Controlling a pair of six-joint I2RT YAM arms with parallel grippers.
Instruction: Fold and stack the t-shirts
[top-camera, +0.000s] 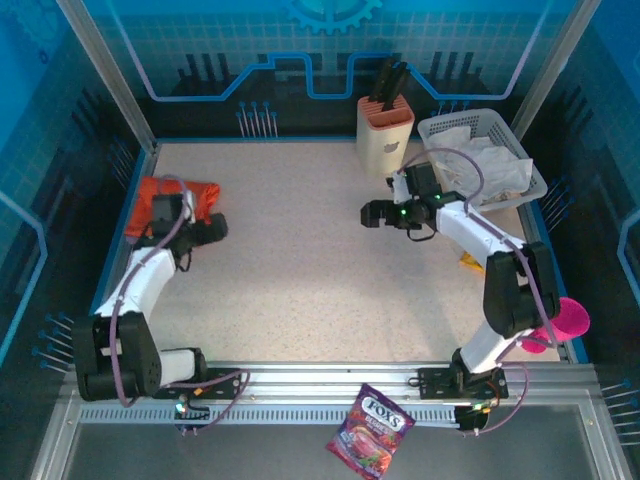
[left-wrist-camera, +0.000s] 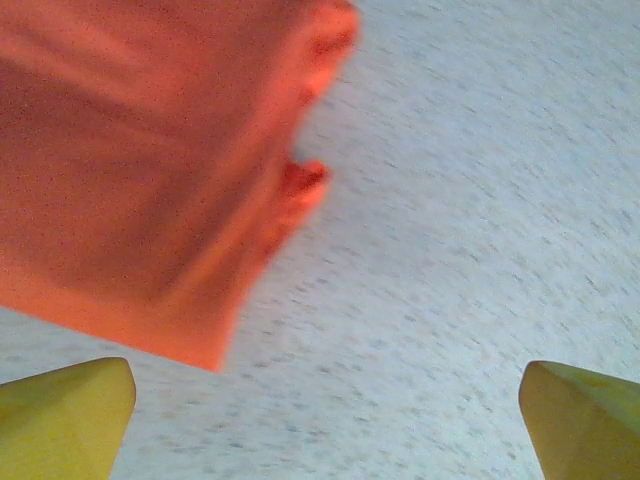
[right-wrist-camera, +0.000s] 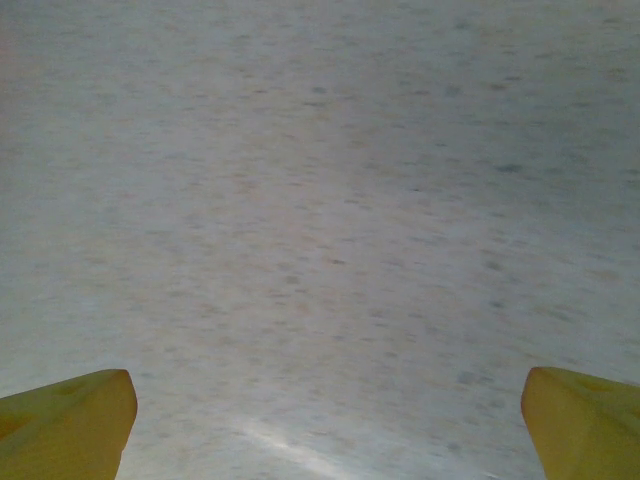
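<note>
At 10 o'clock on table (top-camera: 300, 280), orange-red t-shirt (top-camera: 145, 208) is lying folded, partly hiding under left arm (top-camera: 140, 275). Left gripper (top-camera: 213, 230) is hovering beside it, jaws wide, holding nothing; right gripper (top-camera: 373, 213) likewise at 1 o'clock. Basket (top-camera: 432, 127) behind is holding crumpled pale cloth (top-camera: 503, 160), colour unclear.

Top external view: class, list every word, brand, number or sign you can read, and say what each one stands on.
"FOX'S": on the purple candy packet at the near edge; its smaller print is too blurred to read.
A gear emblem, no words: on the blue back wall.
A small mark on the knife block: too small to read.
The orange-red t-shirt: no readable print.
</note>
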